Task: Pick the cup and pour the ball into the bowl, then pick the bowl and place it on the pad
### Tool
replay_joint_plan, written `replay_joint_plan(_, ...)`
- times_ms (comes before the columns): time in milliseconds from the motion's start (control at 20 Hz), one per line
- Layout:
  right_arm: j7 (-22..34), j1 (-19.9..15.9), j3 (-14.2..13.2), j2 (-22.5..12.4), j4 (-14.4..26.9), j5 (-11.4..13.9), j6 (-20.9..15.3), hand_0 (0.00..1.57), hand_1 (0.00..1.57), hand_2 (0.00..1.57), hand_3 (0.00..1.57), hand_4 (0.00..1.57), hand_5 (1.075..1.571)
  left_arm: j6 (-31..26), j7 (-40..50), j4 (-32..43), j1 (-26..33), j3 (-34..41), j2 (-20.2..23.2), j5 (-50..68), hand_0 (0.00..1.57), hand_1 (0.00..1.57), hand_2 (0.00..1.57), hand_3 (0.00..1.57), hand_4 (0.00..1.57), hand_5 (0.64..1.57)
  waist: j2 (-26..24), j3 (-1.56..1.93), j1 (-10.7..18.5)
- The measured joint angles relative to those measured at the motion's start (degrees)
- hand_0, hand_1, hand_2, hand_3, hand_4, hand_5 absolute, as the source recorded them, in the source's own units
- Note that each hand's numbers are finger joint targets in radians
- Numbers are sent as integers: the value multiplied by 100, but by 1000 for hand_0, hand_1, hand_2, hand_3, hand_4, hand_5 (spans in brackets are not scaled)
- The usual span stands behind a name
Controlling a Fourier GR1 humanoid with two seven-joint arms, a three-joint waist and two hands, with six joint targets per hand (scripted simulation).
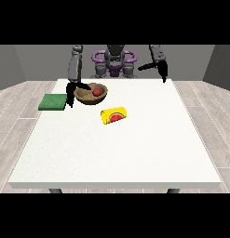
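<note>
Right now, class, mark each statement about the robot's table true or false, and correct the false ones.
1. The red ball lies in the wooden bowl. True.
2. The yellow cup stands upright. False: it lies on its side.
3. The bowl sits on the green pad. False: it rests on the table beside the pad.
4. The hand at the view's left is at the bowl's rim. True.
</note>
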Motion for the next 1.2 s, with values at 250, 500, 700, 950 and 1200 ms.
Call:
replay_joint_plan(250, -295, 273, 50, -73, -136, 313, -841, 1571, 1571, 1571, 1570, 920, 1536, -66, 31, -254, -160, -91, -29, 14, 0, 0, 0, 0, 568, 1549, 124, -152, 295)
replay_joint_plan(500, -134, 589, 347, -202, -423, 896, -1942, 1571, 1571, 1571, 1383, 910, 1563, -214, 26, -274, -214, -180, -42, 45, 0, 0, 0, 0, 824, 1497, 101, -183, 584)
replay_joint_plan(700, 726, 593, 585, -399, -464, 1314, -2499, 1571, 1571, 1571, 950, 866, 1567, -280, 152, -138, -156, -135, -39, 120, 0, 0, 0, 0, 963, 1422, -192, -134, 626)
replay_joint_plan(950, 2552, 385, 1001, -633, -628, 1663, -2488, 1571, 1571, 1571, 889, 806, 1565, -307, 90, 356, 238, 111, 35, 244, 0, 0, 0, 0, 998, 1411, -876, -8, 193)
replay_joint_plan(1200, 4150, -9, 1369, -859, -1071, 1855, -2075, 1571, 1571, 1571, 716, 799, 1569, -204, 55, 756, 626, 322, 95, 264, 0, 0, 0, 0, 997, 1410, -1539, 40, -401)
